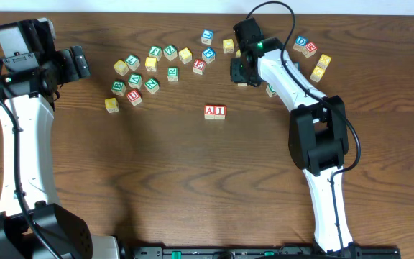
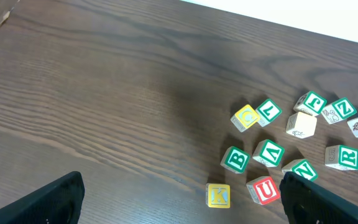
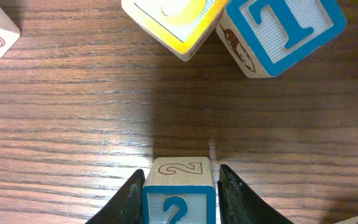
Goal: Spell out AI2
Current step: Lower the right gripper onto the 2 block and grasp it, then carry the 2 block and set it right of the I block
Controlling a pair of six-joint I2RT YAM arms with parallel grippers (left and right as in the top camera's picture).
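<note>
My right gripper is clamped on the 2 block. In its wrist view one dark finger presses each side of the block, whose blue numeral faces the camera. My left gripper hangs slack and empty, fingers spread wide, over bare wood at the far left. The whole scene sits on a dark brown wooden table. From overhead, my right arm reaches up and across to the far centre-right, into a loose scatter of coloured letter blocks that runs along the back of the table. Well apart from that scatter, near the middle, the A block and the I block stand touching, red letters up, reading left to right. The 2 belongs just right of the I. The block appears to rest on the wood, though I cannot tell for sure. Just beyond it lie a yellow block and a blue T block, tilted and touching each other. To do this well, I judge I should lift straight up before travelling, so those two are not nudged. Then I would carry the block toward the pair, turn it so a 2 faces up in line with the letters, lower it beside the I without bumping it, and only then let go.
</note>
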